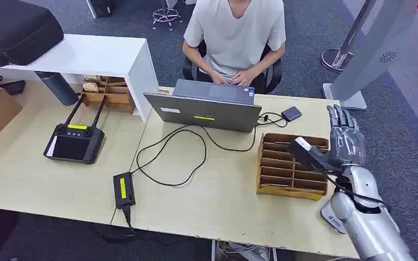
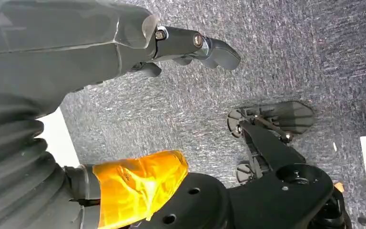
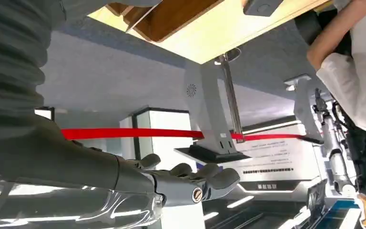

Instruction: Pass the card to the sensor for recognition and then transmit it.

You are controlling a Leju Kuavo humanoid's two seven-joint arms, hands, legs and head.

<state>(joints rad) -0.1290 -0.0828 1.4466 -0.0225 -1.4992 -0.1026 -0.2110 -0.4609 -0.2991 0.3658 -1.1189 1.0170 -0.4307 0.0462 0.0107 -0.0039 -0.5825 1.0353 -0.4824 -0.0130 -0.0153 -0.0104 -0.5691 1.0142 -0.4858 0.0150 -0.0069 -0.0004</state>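
Your right hand point(image 1: 344, 142) is raised over the table's point(image 1: 207, 185) right edge, fingers straight and apart, holding nothing. Just beside it sits the wooden rack point(image 1: 291, 166); I cannot make out the card. Your left hand point(image 2: 190, 47) hangs released above the carpet.

My head camera looks down from high at the bench point(image 1: 207, 190). My left wrist camera looks closely at the floor point(image 2: 276, 52). My right wrist camera looks sideways past the bench edge.
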